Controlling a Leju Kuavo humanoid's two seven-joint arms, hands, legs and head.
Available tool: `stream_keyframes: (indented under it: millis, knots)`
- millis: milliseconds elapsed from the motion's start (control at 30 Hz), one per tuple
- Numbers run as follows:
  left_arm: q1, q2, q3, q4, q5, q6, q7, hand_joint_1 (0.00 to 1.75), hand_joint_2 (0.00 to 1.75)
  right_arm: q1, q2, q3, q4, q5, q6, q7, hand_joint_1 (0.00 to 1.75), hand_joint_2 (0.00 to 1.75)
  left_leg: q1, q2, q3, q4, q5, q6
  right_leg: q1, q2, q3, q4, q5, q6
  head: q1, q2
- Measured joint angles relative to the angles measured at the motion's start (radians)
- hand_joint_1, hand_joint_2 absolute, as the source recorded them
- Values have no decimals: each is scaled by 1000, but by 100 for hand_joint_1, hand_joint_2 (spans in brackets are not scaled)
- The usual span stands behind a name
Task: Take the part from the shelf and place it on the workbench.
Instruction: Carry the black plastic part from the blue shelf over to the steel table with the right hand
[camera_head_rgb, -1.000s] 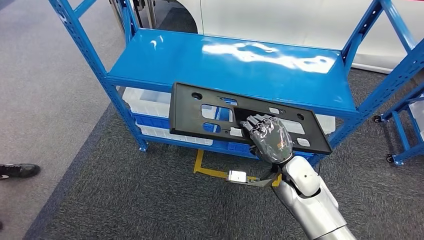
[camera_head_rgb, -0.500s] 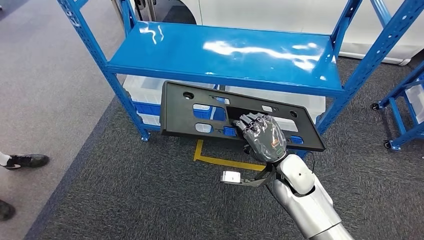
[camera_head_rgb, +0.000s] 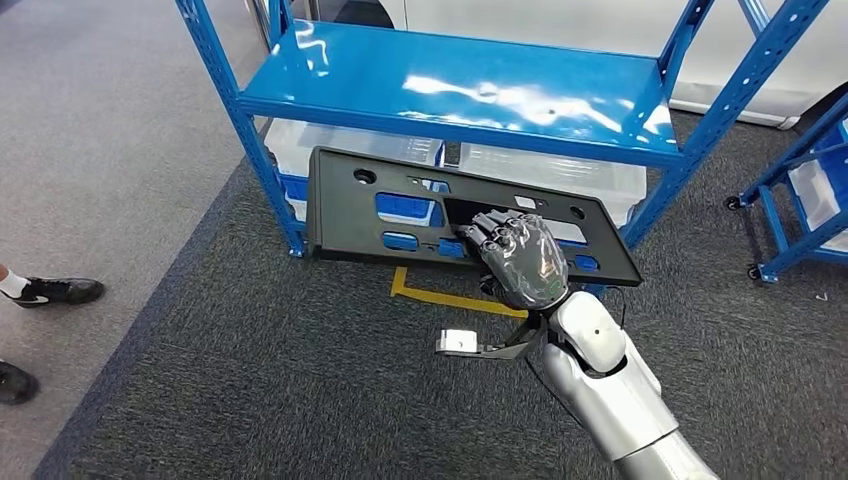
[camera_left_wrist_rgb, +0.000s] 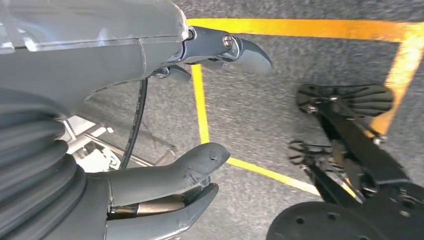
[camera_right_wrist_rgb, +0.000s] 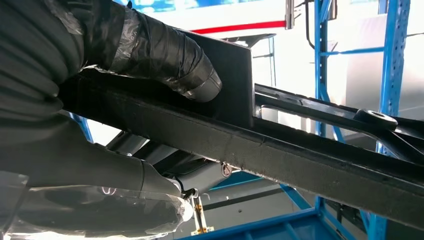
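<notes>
The part is a long flat black plastic panel (camera_head_rgb: 370, 215) with several cut-outs. My right hand (camera_head_rgb: 518, 258) grips it near its middle, fingers over the top face, and holds it level in front of the blue shelf (camera_head_rgb: 455, 85). The panel is clear of the shelf board and hangs over the dark carpet. From the right wrist view the panel's black edge (camera_right_wrist_rgb: 280, 150) runs across with the thumb (camera_right_wrist_rgb: 165, 55) wrapped over it. My left hand (camera_left_wrist_rgb: 165, 195) hangs over the floor, fingers apart, holding nothing.
White bins (camera_head_rgb: 340, 145) sit on the shelf's lower level. A second blue rack on castors (camera_head_rgb: 790, 200) stands to the right. Yellow floor tape (camera_head_rgb: 450, 298) lies under the panel. A person's shoes (camera_head_rgb: 55, 291) are at the left edge.
The whole view has shifted only a little: the shelf sits slightly farther up. The panel stays in my right hand and is farther clear of the shelf board.
</notes>
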Motion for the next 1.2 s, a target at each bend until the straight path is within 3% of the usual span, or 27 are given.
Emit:
stream_keyframes:
  millis: [33,67,133,167,233,267,333,400,433,467,533,600,667,733,800,867,900,933,967,1000,1033,1100,1167,1200]
  knots:
    - [-1,-2,0,0,-1,0,0,0,175,-2,1,0,0,0,2,0,175,175,0,-4,-15,6,9,-4,1,11,40,-40,25,-6,0,0]
    - [-4,-3,0,0,-2,1,1,0,175,-5,3,1,-1,0,5,0,175,175,-1,-10,-29,13,15,-8,2,26,97,-109,26,-14,0,0]
    - [-10,-7,1,0,-6,3,2,0,175,-13,5,1,-2,-1,7,0,175,175,-3,-19,-46,25,29,-19,4,49,199,-252,-25,-24,0,0]
    - [-12,-8,1,0,-7,4,2,0,175,-17,7,2,-3,-1,8,0,175,175,-5,-25,-54,28,36,-24,6,47,225,-295,-47,-26,0,0]
    - [-12,-8,1,0,-8,4,3,0,175,-23,10,5,-3,-1,8,0,175,175,-4,-34,-71,34,46,-36,3,29,227,-322,-56,-29,0,0]
    - [-10,-8,1,0,-9,4,4,0,175,-24,12,6,-3,-1,9,0,175,175,-2,-32,-82,48,33,-42,0,19,223,-328,-53,-34,0,0]
    - [-8,-8,2,0,-12,5,6,0,175,-24,13,7,-3,-1,11,0,175,175,3,-21,-115,128,-33,-55,-2,-3,215,-332,-43,-43,-1,0]
    - [-8,-9,2,0,-16,5,6,0,175,-25,14,8,-3,-1,13,0,175,175,6,-13,-157,256,-97,-67,0,-25,206,-329,-36,-46,-1,0]
    - [-7,-10,2,0,-17,5,6,0,175,-24,14,10,-3,-1,14,0,175,175,8,-11,-167,298,-105,-71,0,-36,201,-327,-34,-45,-1,0]
    - [-6,-10,2,0,-17,5,6,0,175,-24,14,12,-3,-1,15,0,175,175,9,-9,-158,302,-94,-74,1,-47,197,-324,-33,-45,-1,0]
    - [-5,-10,2,0,-17,5,6,0,175,-25,14,15,-4,-1,16,0,175,175,10,10,-84,197,-44,-72,1,-69,195,-319,-34,-41,-1,0]
    - [-5,-9,3,0,-17,5,6,0,175,-28,14,16,-4,-1,16,0,175,175,1,50,-9,76,-17,-61,6,-89,194,-316,-36,-35,-1,0]
    - [-5,-8,3,0,-17,5,6,0,175,-31,15,18,-4,-1,16,0,175,175,-8,64,6,39,-18,-45,12,-107,193,-316,-36,-27,0,0]
    - [-2,-9,3,0,-17,5,6,0,175,-32,17,19,-4,-1,16,0,175,175,-6,46,1,30,-15,-27,12,-115,195,-315,-39,-16,0,0]
    - [-1,-9,3,0,-18,5,6,0,175,-35,19,21,-4,-1,16,0,175,175,-1,26,0,19,-7,-9,9,-72,178,-277,-69,-8,1,0]
    - [-5,-11,3,0,-18,5,6,0,175,-34,19,23,-4,-1,16,0,175,175,1,6,-4,14,-1,2,6,-17,124,-164,-130,-6,2,0]
    - [-6,-11,4,0,-19,5,6,0,175,-32,18,23,-3,-1,16,0,175,175,1,-6,-6,15,1,5,5,-7,90,-97,-156,-5,2,0]
    - [-6,-11,4,0,-19,5,6,0,175,-30,18,24,-3,-1,17,0,175,175,0,-20,-8,17,1,5,5,-4,65,-51,-166,-4,2,0]
    - [-5,-12,4,0,-21,5,6,0,175,-28,17,24,-2,-1,17,0,175,175,-1,-33,-9,19,1,5,5,-2,55,-37,-155,-4,2,0]
    - [-4,-12,6,0,-23,6,6,0,175,-27,17,25,-2,-1,19,0,175,175,-1,-47,-10,23,1,5,5,1,62,-61,-125,-5,2,0]
    - [-4,-13,8,0,-26,6,6,0,175,-28,17,26,-2,-1,20,0,175,175,-1,-61,-10,27,0,3,5,11,84,-119,-82,-8,2,0]
    - [-4,-14,15,0,-31,7,6,0,175,-31,16,27,-3,-1,23,0,175,175,-2,-86,-18,39,-3,-3,3,55,130,-234,-25,-15,2,0]
    - [-1,-16,23,0,-37,7,4,0,175,-31,14,29,-3,-1,24,1,175,175,1,-108,-33,47,-1,-14,4,80,144,-279,-18,-19,1,0]
    - [2,-16,26,0,-42,7,1,0,175,-31,13,30,-4,-1,24,1,175,175,2,-120,-39,48,3,-21,4,72,143,-284,-17,-21,1,0]
